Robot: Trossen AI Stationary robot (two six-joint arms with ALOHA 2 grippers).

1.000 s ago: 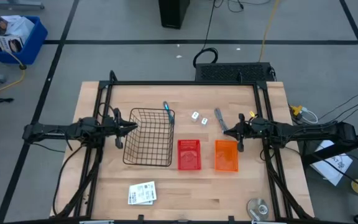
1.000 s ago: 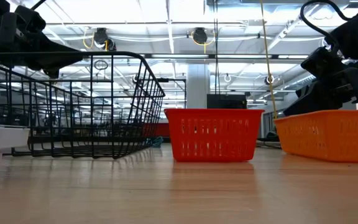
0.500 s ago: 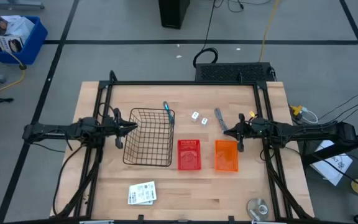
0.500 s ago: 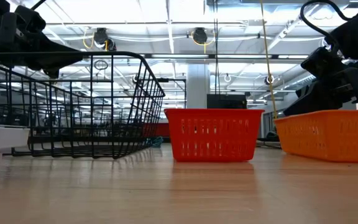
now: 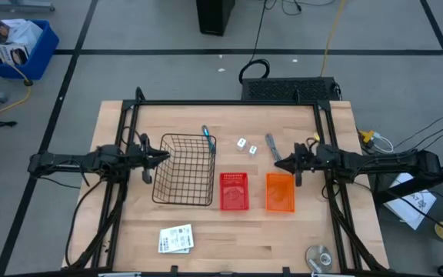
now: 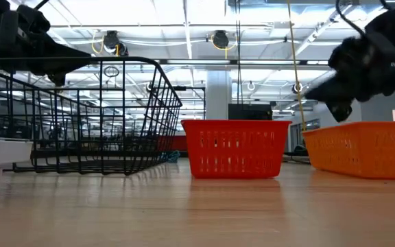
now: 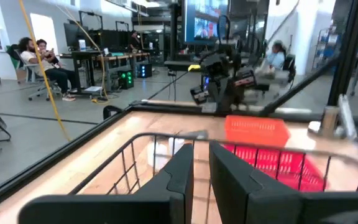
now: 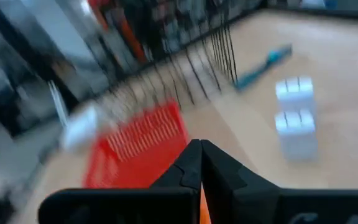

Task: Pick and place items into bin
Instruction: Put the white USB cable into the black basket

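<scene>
Both arms hover above the table, touching nothing. My left gripper (image 5: 165, 158) (image 7: 201, 168) is slightly open, just left of the black wire basket (image 5: 184, 169) and above its rim (image 7: 148, 138). My right gripper (image 5: 278, 163) (image 8: 201, 163) is shut, raised over the table beside the far end of the orange bin (image 5: 280, 192). The grey metal tool (image 5: 270, 146) lies flat just beyond it. Two white cubes (image 5: 246, 145) (image 8: 296, 112) and the blue-handled tool (image 5: 206, 138) (image 8: 263, 64) lie on the wood. The white card packet (image 5: 175, 238) lies near the table's near edge.
A red bin (image 5: 234, 191) (image 6: 235, 147) stands between the wire basket and the orange bin (image 6: 362, 147). A silver disc (image 5: 319, 256) sits at the near right corner. A black frame (image 5: 229, 104) borders the table. People sit in the room beyond (image 7: 42, 59).
My right gripper has risen above the orange bin's rim and swung, shifting slightly toward the table's far edge; its wrist view is smeared by the motion. Its fingers stay shut. The left arm and all the objects stand as before.
</scene>
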